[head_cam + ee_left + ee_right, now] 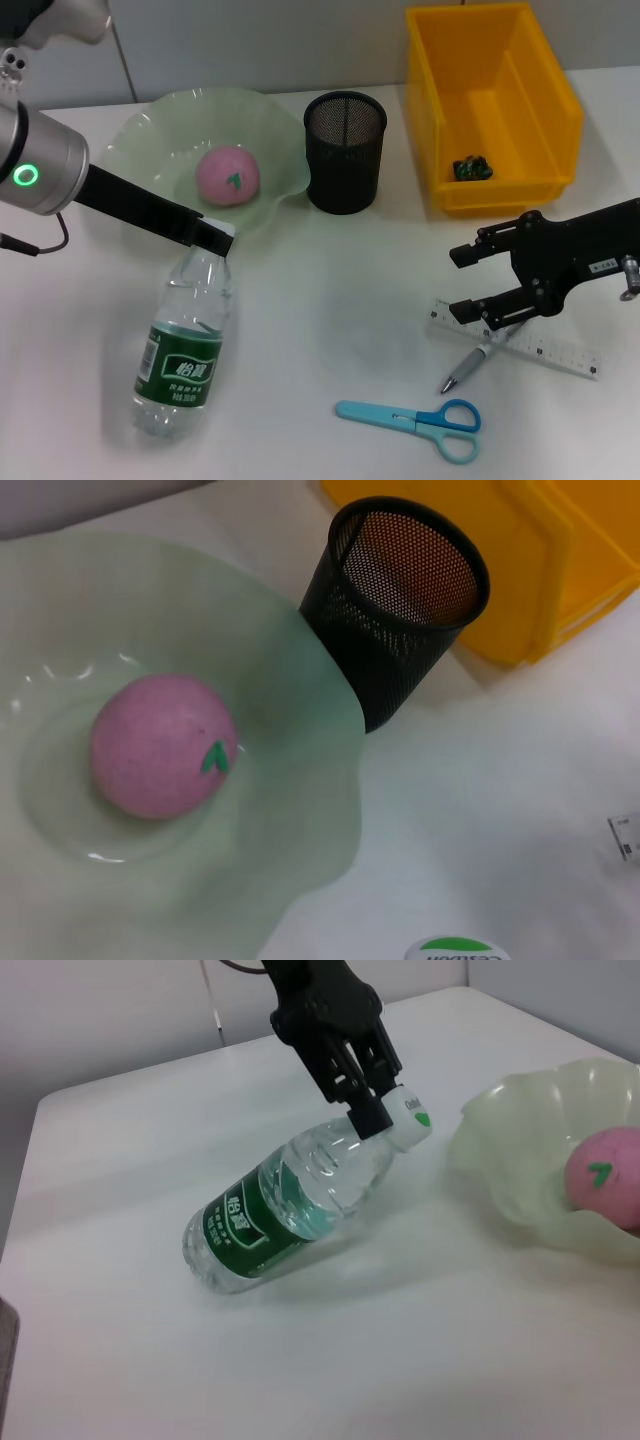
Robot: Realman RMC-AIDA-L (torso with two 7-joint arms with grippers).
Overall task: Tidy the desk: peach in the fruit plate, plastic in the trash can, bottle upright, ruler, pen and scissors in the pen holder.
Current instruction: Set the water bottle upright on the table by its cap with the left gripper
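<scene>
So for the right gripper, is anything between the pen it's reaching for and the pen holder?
Nothing visible. The right gripper sits open over the pen, which lies across the ruler. From there to the black mesh pen holder the table is bare; the yellow bin stands beside that path, not in it.

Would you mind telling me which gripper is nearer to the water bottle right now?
The left. The left gripper is shut on the cap end of the water bottle, which is tilted with its cap end raised. The right gripper hovers open above the pen and ruler.
</scene>
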